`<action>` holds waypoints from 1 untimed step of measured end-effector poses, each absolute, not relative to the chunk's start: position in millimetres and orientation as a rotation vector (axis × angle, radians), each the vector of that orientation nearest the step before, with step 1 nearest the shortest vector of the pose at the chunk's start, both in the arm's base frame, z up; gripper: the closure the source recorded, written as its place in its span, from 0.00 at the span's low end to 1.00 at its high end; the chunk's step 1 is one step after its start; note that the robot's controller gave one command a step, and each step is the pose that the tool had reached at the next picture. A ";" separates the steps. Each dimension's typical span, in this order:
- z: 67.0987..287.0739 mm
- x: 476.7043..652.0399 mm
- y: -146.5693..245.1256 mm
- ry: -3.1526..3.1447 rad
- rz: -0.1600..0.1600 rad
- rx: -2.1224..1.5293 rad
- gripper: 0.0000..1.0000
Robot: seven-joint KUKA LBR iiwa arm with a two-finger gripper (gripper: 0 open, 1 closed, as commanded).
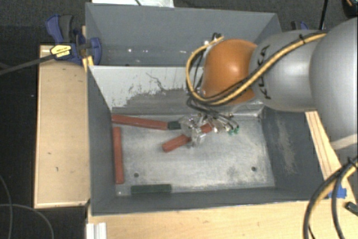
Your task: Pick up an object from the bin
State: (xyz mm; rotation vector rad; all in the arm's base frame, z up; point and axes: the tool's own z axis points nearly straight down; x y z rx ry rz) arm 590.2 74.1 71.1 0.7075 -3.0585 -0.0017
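Tool (196, 132) low over short red cylindrical rod (174, 144), grip state cannot be told, scuffed grey metal bin (184, 176)

Gripper (197, 130) low over short red rod (173, 145) — centre of bin (235, 168)

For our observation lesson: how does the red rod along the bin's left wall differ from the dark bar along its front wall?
The red rod is reddish-brown; the dark bar is almost black. The red rod runs front to back; the dark bar runs left to right. The red rod looks longer than the dark bar. Both lie flat in the bin, away from the gripper.
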 end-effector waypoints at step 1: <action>233.4 583.2 81.9 -3.077 0.001 0.690 1.00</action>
